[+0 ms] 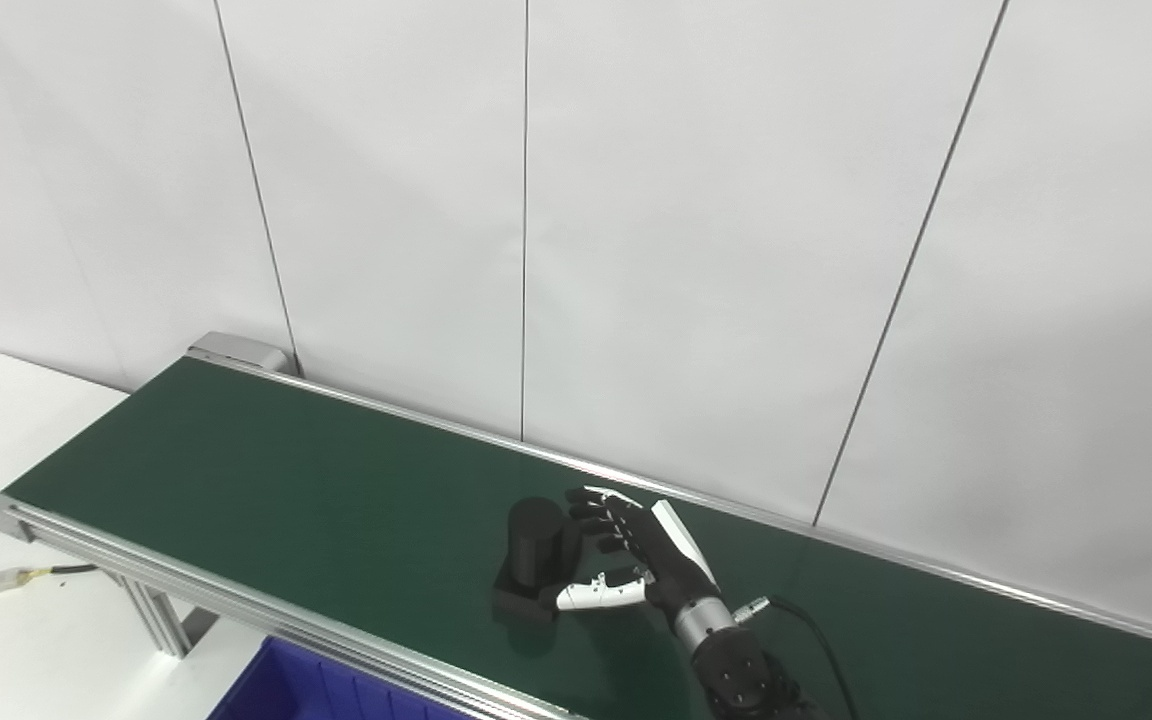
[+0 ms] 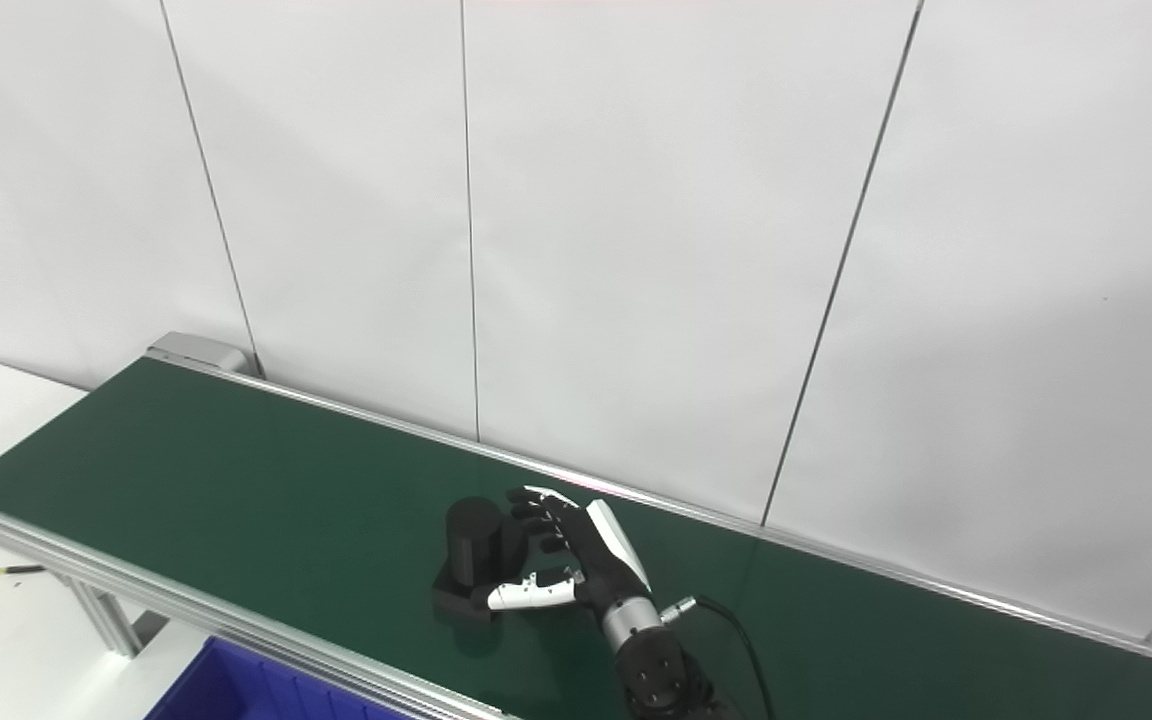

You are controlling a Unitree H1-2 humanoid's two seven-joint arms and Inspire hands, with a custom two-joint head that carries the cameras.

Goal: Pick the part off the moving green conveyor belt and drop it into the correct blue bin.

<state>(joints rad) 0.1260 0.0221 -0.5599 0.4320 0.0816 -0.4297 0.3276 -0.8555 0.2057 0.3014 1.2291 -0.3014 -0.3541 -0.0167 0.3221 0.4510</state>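
The right robot hand (image 1: pixel 636 555) reaches over the green conveyor belt (image 1: pixel 266 470) and is spread around the part (image 1: pixel 539 560), a black piece with an upright cylinder on a flat square base, standing near the middle of the belt's width. The fingers (image 1: pixel 601 515) curl toward the far side of the cylinder and the white thumb (image 1: pixel 596 595) lies along the near side, low by the base; whether either is pressing the part yet cannot be told, so it looks like the closing stage of the grasp. To do this well, the robot hand should probably match the belt's travel while it closes, so the part is not knocked over or pushed askew. Squeezing the cylinder itself, not the base, should give the firmer hold, and the lift ought to be straight up before any swing. A blue bin (image 1: pixel 286 690) shows just below the belt's front rail, partly cut off by the picture's edge. The left robot hand is not in view.
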